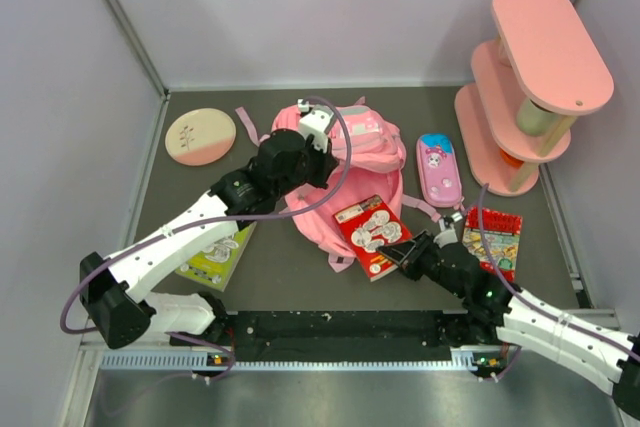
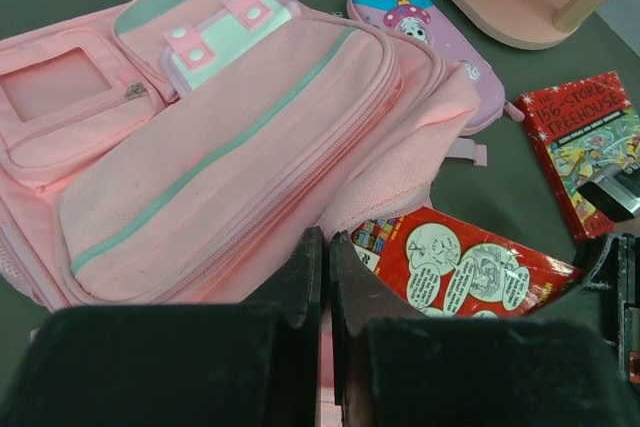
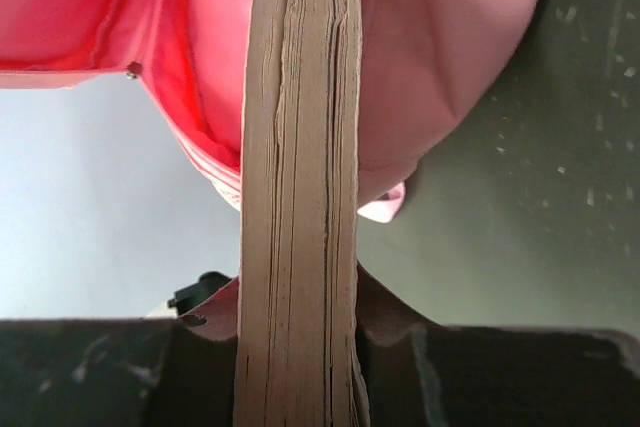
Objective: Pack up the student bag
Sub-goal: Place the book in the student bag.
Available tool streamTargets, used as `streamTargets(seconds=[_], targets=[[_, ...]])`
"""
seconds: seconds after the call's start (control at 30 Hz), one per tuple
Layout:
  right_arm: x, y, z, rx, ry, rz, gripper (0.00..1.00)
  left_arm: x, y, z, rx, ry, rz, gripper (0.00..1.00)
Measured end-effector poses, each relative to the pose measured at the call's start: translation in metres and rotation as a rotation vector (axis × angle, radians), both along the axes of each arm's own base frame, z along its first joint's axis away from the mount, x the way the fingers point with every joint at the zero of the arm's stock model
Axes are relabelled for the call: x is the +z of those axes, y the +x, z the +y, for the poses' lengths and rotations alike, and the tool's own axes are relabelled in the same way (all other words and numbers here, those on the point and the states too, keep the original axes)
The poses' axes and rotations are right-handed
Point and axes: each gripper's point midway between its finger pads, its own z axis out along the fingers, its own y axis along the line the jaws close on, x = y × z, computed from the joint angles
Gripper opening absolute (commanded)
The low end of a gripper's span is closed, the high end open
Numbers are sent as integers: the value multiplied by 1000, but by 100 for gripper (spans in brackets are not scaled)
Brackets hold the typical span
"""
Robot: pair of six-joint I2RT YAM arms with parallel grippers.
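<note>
Here, right claw (image 1: 402,250) clamped on red book (image 1: 368,227) against student bag (image 1: 355,142), left claw (image 2: 326,242) pinching its fabric, pencil case (image 1: 439,169) beside.

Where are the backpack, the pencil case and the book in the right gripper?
Backpack (image 2: 220,137): left wrist view, on the front pocket panel.
Pencil case (image 1: 438,170): top view, middle of its lid.
Held book (image 1: 368,230): top view, centre of the red cover.

Left arm (image 1: 200,217), right arm (image 1: 550,332) extended, jaws clamped.
</note>
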Motion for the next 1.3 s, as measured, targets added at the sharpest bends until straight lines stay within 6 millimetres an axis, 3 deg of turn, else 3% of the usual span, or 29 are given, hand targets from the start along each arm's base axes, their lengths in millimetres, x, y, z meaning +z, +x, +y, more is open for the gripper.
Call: streamTargets(seconds=[0.43,0.8,0.97,1.13,1.3], targets=[[40,12,5,-13,64,-134,0,-4,-22,-9,-101,-79,42,0],[55,51,26,-71,168,-136,0,-12,-41,-14,-161,-147,65,0],[50,73,45,-81,215,-99,0,-4,-44,-16,-174,-180,55,0],[68,98,74,-65,301,-123,0,-1,-45,-18,-184,-192,48,0],[55,119,94,-75,313,-84,0,4,-45,-18,-188,-198,32,0]])
